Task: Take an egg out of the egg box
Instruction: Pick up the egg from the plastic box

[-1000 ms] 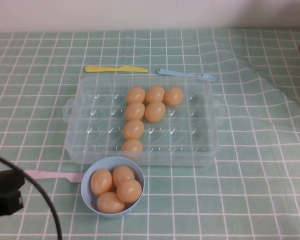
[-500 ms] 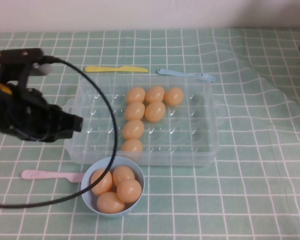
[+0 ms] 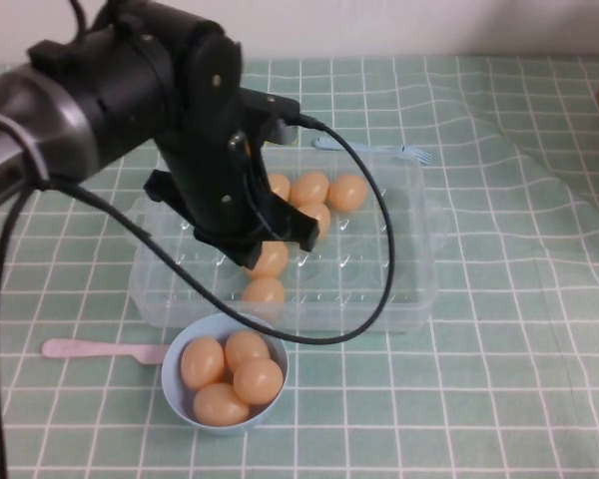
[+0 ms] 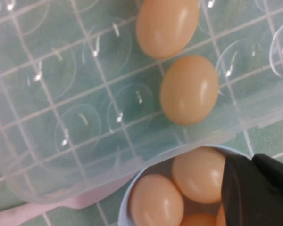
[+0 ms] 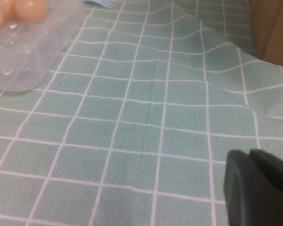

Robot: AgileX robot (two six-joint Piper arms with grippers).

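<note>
Here we judge the egg (image 3: 265, 294) to be light, rigid and brittle; its glossy orange-tan shell looks slippery, so we would take it across its widest middle with a gentle squeeze, not by the tapered ends. It sits in a dimple of the egg box (image 3: 399, 289), at the near end of a column of eggs, about 6 o'clock from the box's centre and close to the near wall. In the left wrist view the same egg (image 4: 189, 89) lies just inside that wall, with a neighbour just beyond it.

The box is clear, thin moulded plastic, a rectangular tray with rows of round hollows and small side handles; we expect it to flex and slide easily on the cloth. The bowl (image 3: 172, 364) is smooth pale blue, round, and holds four more eggs; it sits just at 6 o'clock of the box. A pink knife (image 3: 90, 349) lies at 9 o'clock of the bowl, and a blue fork (image 3: 379, 150) at 1 o'clock of the box. The tabletop (image 3: 519, 379) wears a green cloth with a white grid, rumpled toward 2 o'clock.

The left hand (image 3: 255, 244) hangs over the box's egg column; it is pressed together, holding nothing. The right hand (image 5: 257, 188) hovers over bare cloth, well apart from the box; it is pressed together and empty too.
</note>
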